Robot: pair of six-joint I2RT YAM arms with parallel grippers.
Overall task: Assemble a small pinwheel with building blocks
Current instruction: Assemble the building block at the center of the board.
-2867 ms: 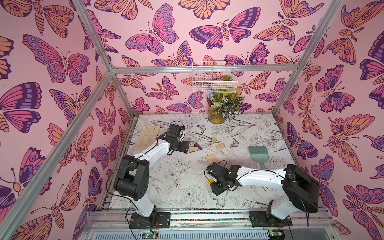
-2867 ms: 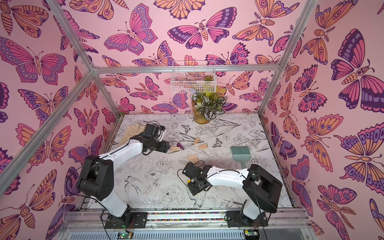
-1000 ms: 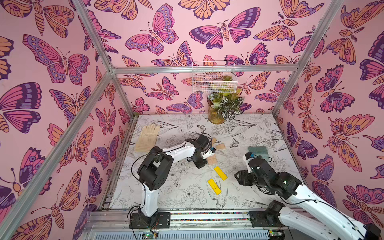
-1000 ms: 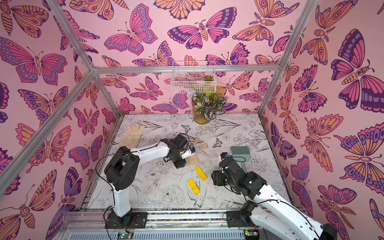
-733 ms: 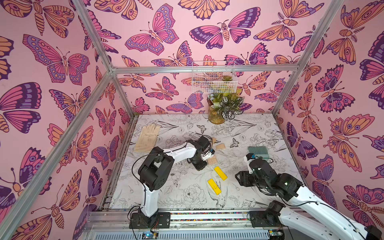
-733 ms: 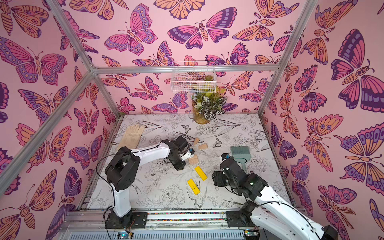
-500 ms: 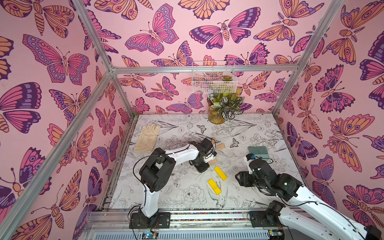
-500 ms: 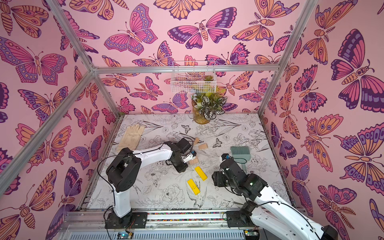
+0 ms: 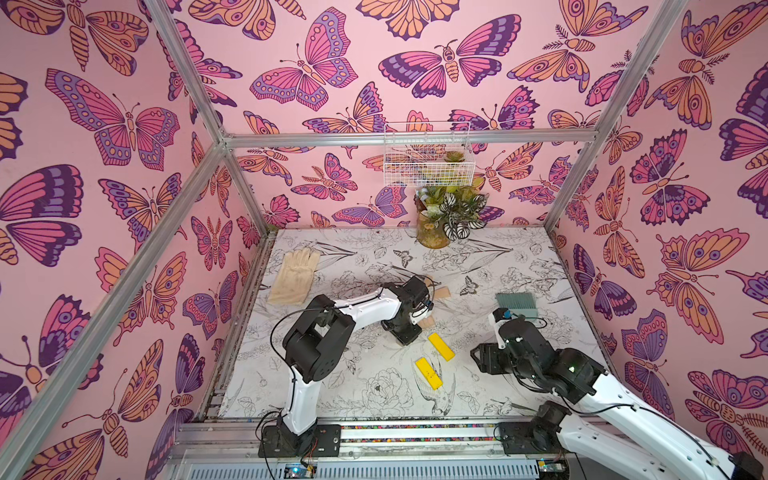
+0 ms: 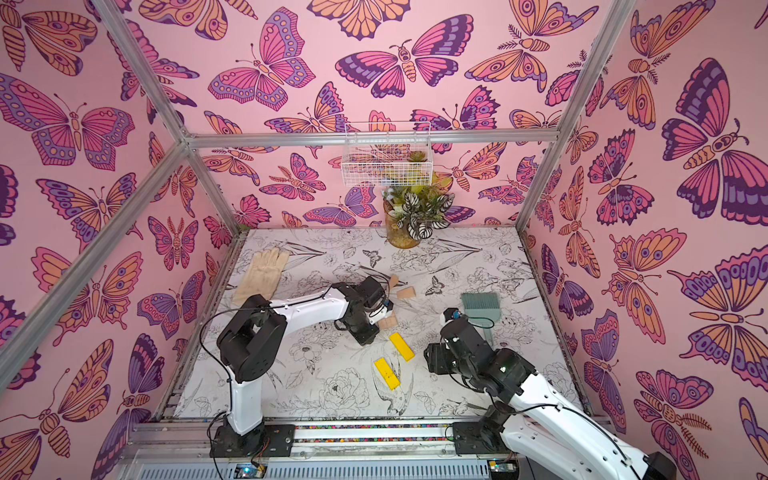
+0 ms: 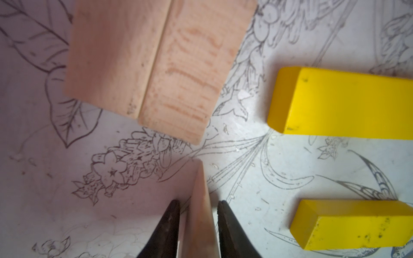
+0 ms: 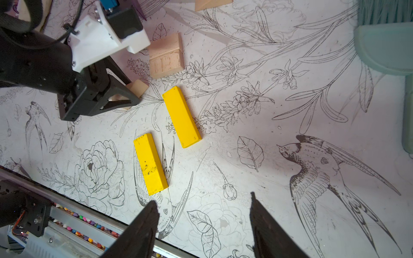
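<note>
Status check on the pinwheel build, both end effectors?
Left end effector open, jaws around beige wooden wedge, thin gaps both sides. Right end effector open, empty. Beige wooden block pair and two yellow bars lie apart, unjoined. Nothing between wedge and pair.

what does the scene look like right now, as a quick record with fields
left tool: low over the table, a beige wedge between its jaws; grip unclear
right tool: open, empty, over the table's front part
hub pieces: two beige rectangles flat, side by side, touching
stem pieces: far yellow bar near the rectangles, near yellow bar closer to the front rail; flat, apart
progress: bars not joined to the rectangles
extras: cream glove, teal brush, potted plant
</note>
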